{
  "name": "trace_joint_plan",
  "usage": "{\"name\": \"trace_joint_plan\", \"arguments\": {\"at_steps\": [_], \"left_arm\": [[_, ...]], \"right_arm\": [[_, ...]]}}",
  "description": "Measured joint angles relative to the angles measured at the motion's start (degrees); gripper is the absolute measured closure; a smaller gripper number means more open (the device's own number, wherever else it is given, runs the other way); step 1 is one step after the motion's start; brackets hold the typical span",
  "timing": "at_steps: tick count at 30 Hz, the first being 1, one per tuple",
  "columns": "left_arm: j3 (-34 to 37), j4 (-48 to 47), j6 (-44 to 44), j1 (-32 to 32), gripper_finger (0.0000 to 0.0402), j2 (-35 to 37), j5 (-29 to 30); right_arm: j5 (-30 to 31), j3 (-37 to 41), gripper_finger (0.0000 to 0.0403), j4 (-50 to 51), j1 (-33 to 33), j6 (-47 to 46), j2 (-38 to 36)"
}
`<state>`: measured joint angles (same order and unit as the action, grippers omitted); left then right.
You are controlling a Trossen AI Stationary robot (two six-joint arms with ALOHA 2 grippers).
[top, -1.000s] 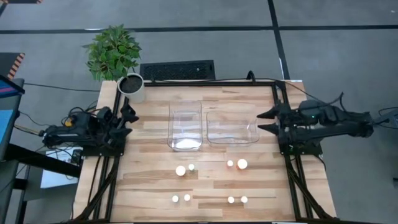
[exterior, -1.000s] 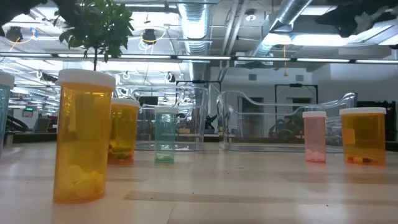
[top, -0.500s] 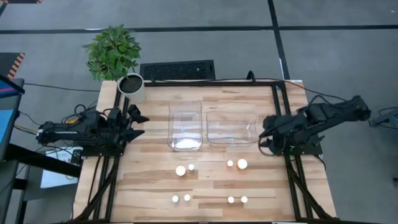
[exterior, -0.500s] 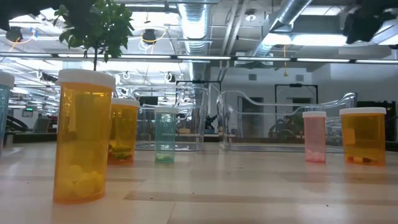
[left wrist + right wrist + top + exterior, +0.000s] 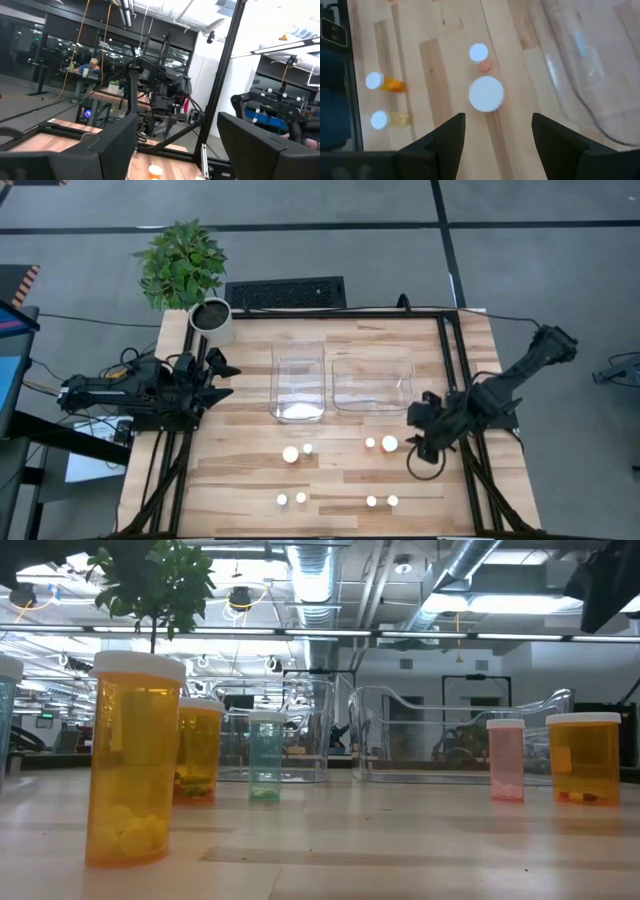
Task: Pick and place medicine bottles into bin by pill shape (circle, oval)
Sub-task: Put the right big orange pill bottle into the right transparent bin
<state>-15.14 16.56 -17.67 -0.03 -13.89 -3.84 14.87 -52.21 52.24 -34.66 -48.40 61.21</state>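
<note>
Several medicine bottles with white caps stand on the wooden table's near half. In front are two pairs (image 5: 291,499) (image 5: 381,501). Behind them stand a large bottle (image 5: 290,453) with a small one beside it, and a small bottle (image 5: 370,443) next to another large bottle (image 5: 389,444). My right gripper (image 5: 412,435) hangs open, tipped down, just right of that large bottle; its cap (image 5: 486,93) shows ahead of the gripper (image 5: 497,135). My left gripper (image 5: 228,380) waits open at the table's left edge, nothing between its fingers (image 5: 115,145).
Two clear bins stand side by side at the table's middle, a narrow one (image 5: 298,380) and a wider one (image 5: 373,385), the wider just beyond my right gripper. A potted plant (image 5: 210,320) sits at the far left corner. Black frame rails (image 5: 460,360) run along the table's sides.
My right gripper has swung from the table's right edge beside the wide bin toward the near edge and inward, tipping downward, and now hangs beside the right-hand large bottle. My left gripper shifted slightly inward early on, then kept still. No bottle has moved.
</note>
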Motion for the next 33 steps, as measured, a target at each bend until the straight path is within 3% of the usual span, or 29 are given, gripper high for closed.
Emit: {"name": "trace_joint_plan", "arguments": {"at_steps": [9, 18, 33], "left_arm": [[0.0, -0.04, 0.24, 0.0, 0.0132, 0.0, -0.39], [0.0, -0.48, 0.48, 0.0, 0.0132, 0.0, -0.39], [0.0, -0.87, 0.5, 0.02, 0.0132, 0.0, -4.9]], "right_arm": [[3.21, 0.0, 0.0157, -4.75, -2.53, 0.67, 9.81], [1.76, 0.02, 0.0115, -8.5, 0.96, 5.12, 18.7], [-4.06, -0.02, 0.0111, -10.69, 4.81, 6.88, 22.51]]}}
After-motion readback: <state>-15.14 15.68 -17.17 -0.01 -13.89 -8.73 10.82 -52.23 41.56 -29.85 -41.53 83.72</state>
